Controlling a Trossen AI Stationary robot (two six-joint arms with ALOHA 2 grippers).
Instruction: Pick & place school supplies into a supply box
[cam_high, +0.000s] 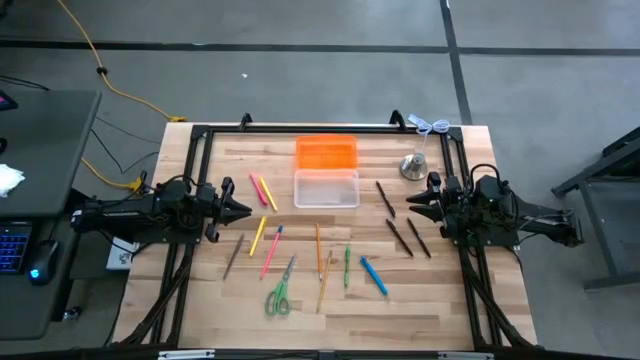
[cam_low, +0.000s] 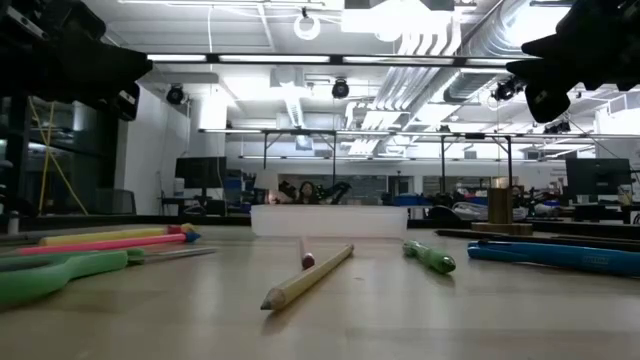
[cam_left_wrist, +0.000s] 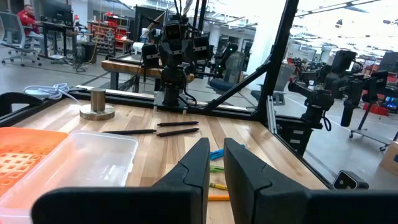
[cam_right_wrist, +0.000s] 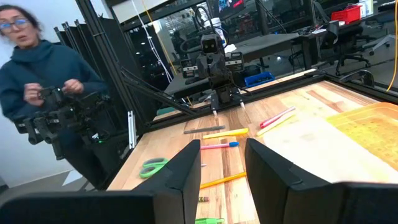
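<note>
- Supply box (cam_high: 326, 188) open, apparently empty; pens, pencils, scissors (cam_high: 279, 297) lie scattered.
- Left gripper (cam_high: 243, 210) and right gripper (cam_high: 411, 203) parted, empty.
- Next, likely: descend onto a nearby pen.

Overhead camera looks straight down; low camera sits at tabletop level (pencils close). Wrist cameras face each other across the table (cam_high: 420, 300), all sharing it.

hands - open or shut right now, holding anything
Left hand: open a little, holding nothing.
Right hand: open, holding nothing.
</note>
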